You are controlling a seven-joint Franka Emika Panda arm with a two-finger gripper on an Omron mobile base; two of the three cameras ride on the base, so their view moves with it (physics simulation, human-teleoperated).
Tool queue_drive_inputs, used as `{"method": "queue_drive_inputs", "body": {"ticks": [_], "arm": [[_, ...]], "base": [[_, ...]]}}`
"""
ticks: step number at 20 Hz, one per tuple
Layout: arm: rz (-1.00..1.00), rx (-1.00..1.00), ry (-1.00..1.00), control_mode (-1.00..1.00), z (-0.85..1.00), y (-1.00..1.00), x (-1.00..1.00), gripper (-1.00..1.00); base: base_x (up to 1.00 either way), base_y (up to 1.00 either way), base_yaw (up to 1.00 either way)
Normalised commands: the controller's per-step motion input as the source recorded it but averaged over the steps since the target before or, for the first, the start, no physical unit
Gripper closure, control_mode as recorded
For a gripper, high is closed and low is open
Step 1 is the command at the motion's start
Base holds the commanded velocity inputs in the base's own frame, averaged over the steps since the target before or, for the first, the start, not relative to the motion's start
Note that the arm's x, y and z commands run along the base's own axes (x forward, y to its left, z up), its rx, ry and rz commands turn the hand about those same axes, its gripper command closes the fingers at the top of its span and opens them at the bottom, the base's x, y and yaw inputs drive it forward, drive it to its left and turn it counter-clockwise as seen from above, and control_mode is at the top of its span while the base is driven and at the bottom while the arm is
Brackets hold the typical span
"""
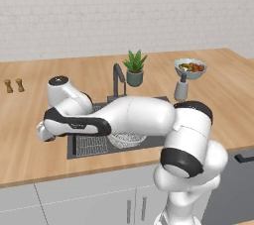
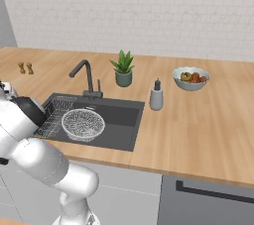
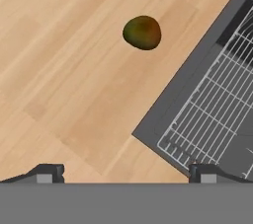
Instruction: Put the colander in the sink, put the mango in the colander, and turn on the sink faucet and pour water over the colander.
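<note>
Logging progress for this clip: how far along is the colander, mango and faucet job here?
Done: the colander sits in the sink beside the rack. In hand: the gripper, jaws wide open and empty, hovers over the counter with the mango ahead of it. Left: mango into colander, then the faucet; no water visible.

A white brick wall (image 2: 149,11) backs the wooden counter (image 2: 208,135) over pale grey cabinets (image 1: 74,199).
</note>
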Motion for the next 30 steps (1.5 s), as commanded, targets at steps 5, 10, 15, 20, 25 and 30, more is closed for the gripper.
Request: {"method": "queue_drive_inputs", "body": {"ticks": [5,10,15,20,25,30], "arm": [[0.0,0.0,0.0,-1.0,-0.17,0.21,0.39,-1.0],[0.0,0.0,0.01,-1.0,-0.16,0.09,0.34,-1.0],[0.0,0.0,0.02,-1.0,-0.22,0.07,0.22,-1.0],[0.0,0.0,0.0,-1.0,-0.27,0.15,0.16,-1.0],[0.0,0.0,0.01,-1.0,-0.15,0.25,0.15,-1.0],[0.0,0.0,0.0,-1.0,-0.11,0.06,0.24,-1.0]], "base": [[0.0,0.0,0.0],[0.0,0.0,0.0],[0.0,0.0,0.0],[0.0,0.0,0.0],[0.0,0.0,0.0],[0.0,0.0,0.0]]}}
